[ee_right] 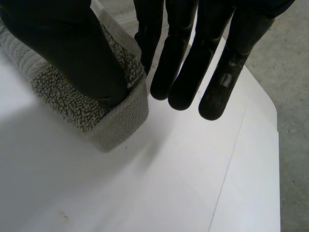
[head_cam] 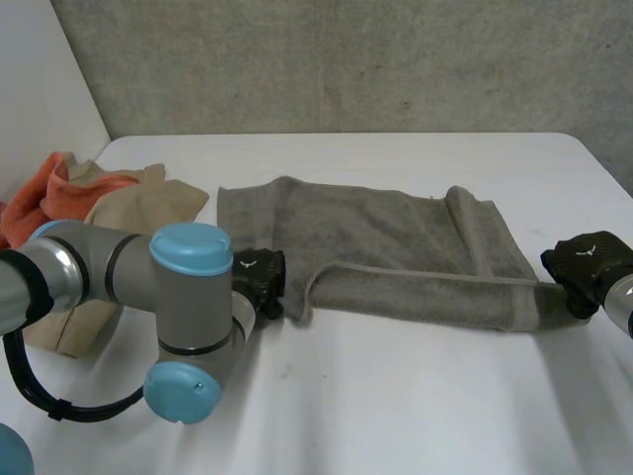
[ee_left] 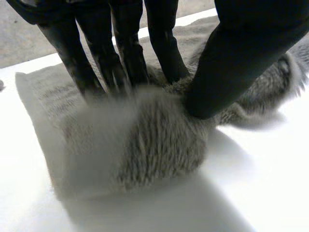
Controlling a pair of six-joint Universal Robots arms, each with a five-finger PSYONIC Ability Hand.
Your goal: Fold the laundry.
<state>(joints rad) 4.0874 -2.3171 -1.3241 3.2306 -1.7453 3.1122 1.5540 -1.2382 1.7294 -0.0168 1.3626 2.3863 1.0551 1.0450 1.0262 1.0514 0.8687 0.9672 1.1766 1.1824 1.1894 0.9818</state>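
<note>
Grey towel (head_cam: 396, 233) on tabletop (head_cam: 396, 406), near edge folded over. Left hand (head_cam: 259, 274) fingers (ee_left: 120, 53) pinch its 9 o'clock corner; right hand (head_cam: 586, 260) pinches its 3 o'clock corner.

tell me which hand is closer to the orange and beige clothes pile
Left. The left hand pinches the grey towel at its end nearest the clothes pile; the right hand pinches the towel's opposite end, across the table.

A bare robot test room is suggested — a plain white table (head_cam: 396, 396) is set against a rough grey concrete wall (head_cam: 346, 59), with a concrete floor (ee_right: 294, 96) seen beyond the table's edge
</note>
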